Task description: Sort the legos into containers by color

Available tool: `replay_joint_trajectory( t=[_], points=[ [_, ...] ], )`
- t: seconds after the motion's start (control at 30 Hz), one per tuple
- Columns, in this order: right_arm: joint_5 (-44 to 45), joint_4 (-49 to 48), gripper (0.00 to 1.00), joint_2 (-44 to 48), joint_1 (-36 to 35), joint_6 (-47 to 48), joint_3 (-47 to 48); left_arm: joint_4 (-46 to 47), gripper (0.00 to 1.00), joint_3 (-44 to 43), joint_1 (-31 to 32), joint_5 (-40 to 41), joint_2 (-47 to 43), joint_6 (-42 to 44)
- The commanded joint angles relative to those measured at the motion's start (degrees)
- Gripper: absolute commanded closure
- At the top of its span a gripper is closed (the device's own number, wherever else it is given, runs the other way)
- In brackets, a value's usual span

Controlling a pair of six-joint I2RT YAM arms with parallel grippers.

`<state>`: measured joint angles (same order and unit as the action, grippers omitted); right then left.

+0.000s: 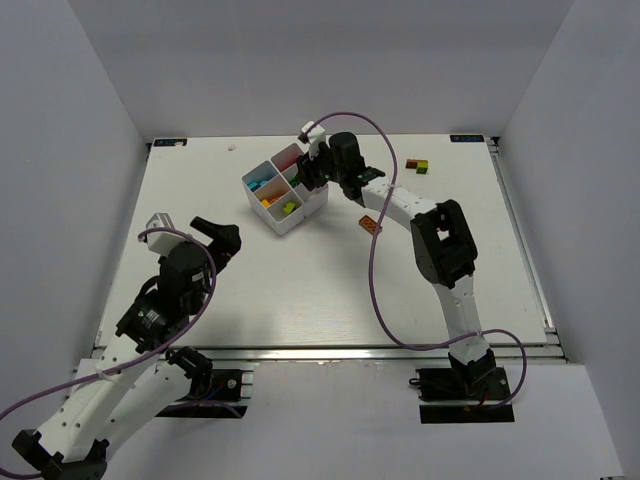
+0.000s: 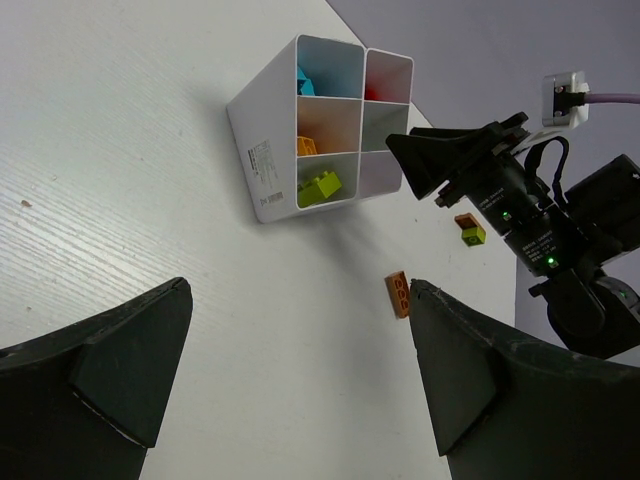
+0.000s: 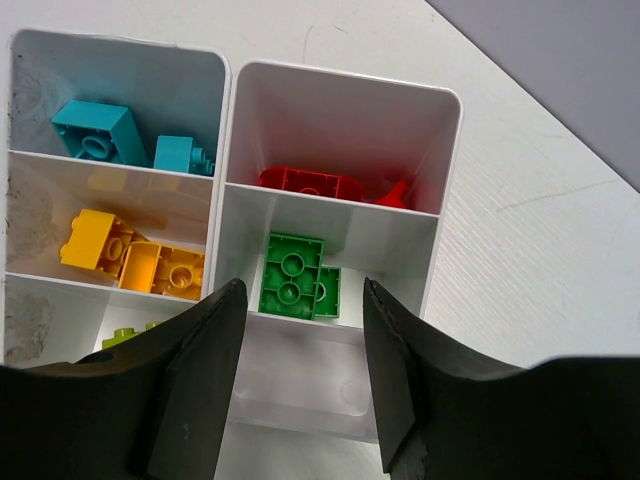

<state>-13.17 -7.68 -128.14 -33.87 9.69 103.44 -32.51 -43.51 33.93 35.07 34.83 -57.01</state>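
Observation:
The white container (image 1: 290, 222) stands at the table's back middle; here it has six compartments. In the right wrist view its wall (image 3: 441, 200) encloses teal bricks (image 3: 98, 130), red bricks (image 3: 310, 183), yellow (image 3: 95, 240) and orange bricks (image 3: 160, 268), green bricks (image 3: 295, 275) and a lime brick (image 3: 125, 335); one compartment is empty. My right gripper (image 1: 311, 168) (image 3: 302, 300) hovers open and empty over the green compartment. An orange brick (image 1: 369, 223) (image 2: 398, 294) lies loose on the table. My left gripper (image 1: 218, 232) (image 2: 300, 290) is open and empty, left of the container (image 2: 255, 150).
A small green and orange brick pair (image 1: 418, 165) (image 2: 470, 230) lies at the back right. The right arm (image 2: 520, 200) leans over the container from the right. Grey walls enclose the table on three sides.

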Motion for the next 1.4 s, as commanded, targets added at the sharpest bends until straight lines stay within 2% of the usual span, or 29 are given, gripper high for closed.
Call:
replay_joint_trajectory(
  t=[0.0,0.23,0.3,0.33,0.43,0.5,0.6,0.63,0.7,0.73,0.8,0.83,0.97,1.13,1.37],
  points=[
    [0.3,-2.9,0.44,2.8,-0.1,0.8,1.2,0.7,0.02,-1.0,-0.2,-0.4,0.2,0.4],
    [-1.9,-5.2,0.39,13.7,2.8,5.3,-9.6,1.8,0.02,0.1,-0.2,-0.7,-0.5,0.4],
    [-6.8,-2.8,0.44,16.7,5.6,5.9,-12.1,2.8,0.02,0.6,-0.1,-1.2,-0.5,0.5],
    [-8.6,-1.1,0.53,17.5,6.7,5.5,-12.1,3.2,0.02,1.0,-0.2,-1.4,-0.4,0.6],
    [-10.6,5.6,0.70,17.9,10.6,1.7,-10.9,4.8,0.02,1.7,-0.2,-2.3,0.1,1.0],
    [-10.0,7.5,0.73,18.7,12.5,-1.3,-11.8,6.0,0.02,1.8,-0.2,-2.8,0.7,1.4],
    [-8.9,7.6,0.66,20.7,17.5,-3.2,-14.9,7.6,0.02,1.8,-0.2,-4.5,1.6,2.0],
    [-7.9,9.2,0.59,21.3,18.4,-3.2,-15.3,8.0,0.02,1.8,-0.1,-4.9,1.9,2.2],
    [-4.4,10.3,0.52,21.4,20.8,-3.5,-15.3,9.0,0.02,2.0,-0.2,-5.8,2.4,2.3],
    [-2.5,11.0,0.39,21.2,21.6,-3.9,-15.2,9.2,0.02,2.2,-0.2,-6.6,2.6,2.3],
    [3.4,12.1,0.33,20.4,23.2,-4.9,-14.8,10.4,0.02,3.0,-0.2,-7.4,3.0,2.2],
    [5.1,12.9,0.27,19.2,23.6,-5.4,-13.6,10.9,0.02,3.2,-0.2,-7.9,3.1,2.1],
    [16.2,15.3,0.22,15.6,23.9,-6.1,-11.2,11.2,0.02,2.9,-0.2,-8.3,4.3,2.2],
    [25.4,12.3,0.21,9.9,24.6,-6.9,-7.8,10.4,0.02,2.2,-0.2,-8.4,5.1,2.0],
    [29.8,9.9,0.22,3.1,26.0,-6.4,-2.0,8.5,0.02,2.0,-0.2,-7.4,4.5,0.5]
  ],
)
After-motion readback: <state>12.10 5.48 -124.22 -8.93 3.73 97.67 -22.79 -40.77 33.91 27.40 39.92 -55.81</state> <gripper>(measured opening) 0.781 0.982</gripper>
